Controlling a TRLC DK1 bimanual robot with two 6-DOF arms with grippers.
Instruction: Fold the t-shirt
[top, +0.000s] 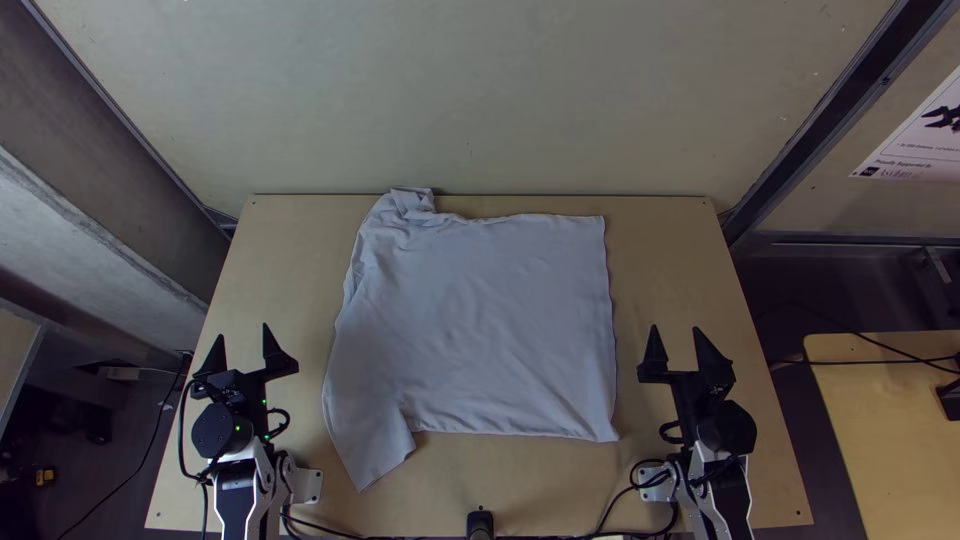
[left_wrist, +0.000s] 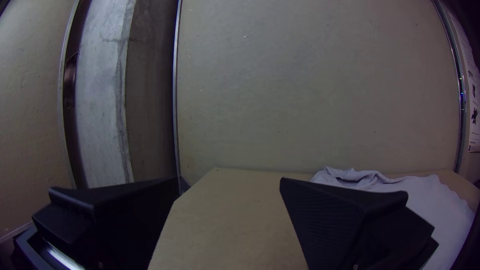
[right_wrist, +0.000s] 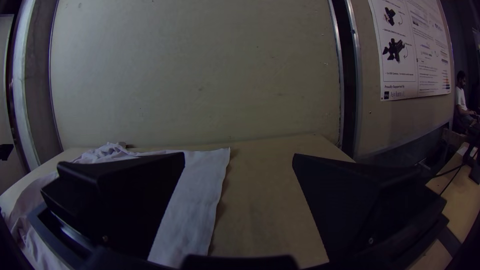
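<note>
Backed by a pale upright wall. Below it, a light wooden table. Spread broadly over its middle, a pale grey-lilac t-shirt, lightly rumpled: bunched into small folds at the far left corner, there reaching the table's far edge; smoother toward the right, with a fairly straight side. One sleeve angled out at the near left, toward the near edge. On either side of the cloth, apart from it, two pincers: left gripper, spread wide, pointed away from the near edge; right gripper, likewise parted, nearer the cloth.
</note>
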